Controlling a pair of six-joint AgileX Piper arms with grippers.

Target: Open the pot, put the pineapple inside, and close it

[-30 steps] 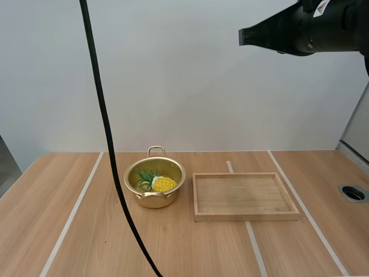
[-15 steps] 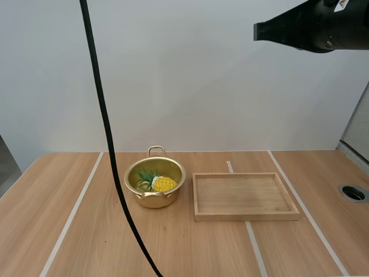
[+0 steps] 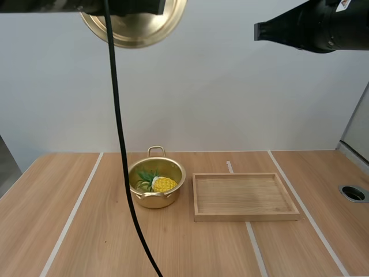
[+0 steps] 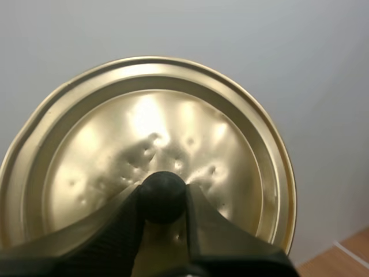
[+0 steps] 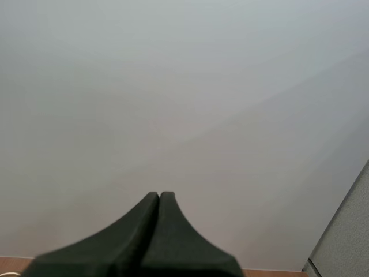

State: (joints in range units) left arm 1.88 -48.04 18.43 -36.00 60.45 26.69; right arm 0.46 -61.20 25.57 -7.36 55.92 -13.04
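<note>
Pot: round gold-coloured metal pot with loop handles; upright on the desk, uncovered, just left of the tray and not touching it.
Pineapple: small yellow toy pineapple with green leaves; lying inside the pot, leaves toward the left in the high view.
Lid: round gold-coloured metal lid with a black ball knob; held high in the air, well above the pot and a little to its left in the high view, knob side turned toward the tool that grips it.
Left tool: black fingers narrowly apart, clamped on the lid's knob from both sides.
Right tool: black fingers pressed together as one dark wedge, holding nothing; raised high over the right half of the desk, tip pointing left in the high view.
Tray: shallow rectangular wooden tray; flat on the desk, right of the pot.
Desk: pale wooden desk with light stripes; carries the pot and the tray.
</note>
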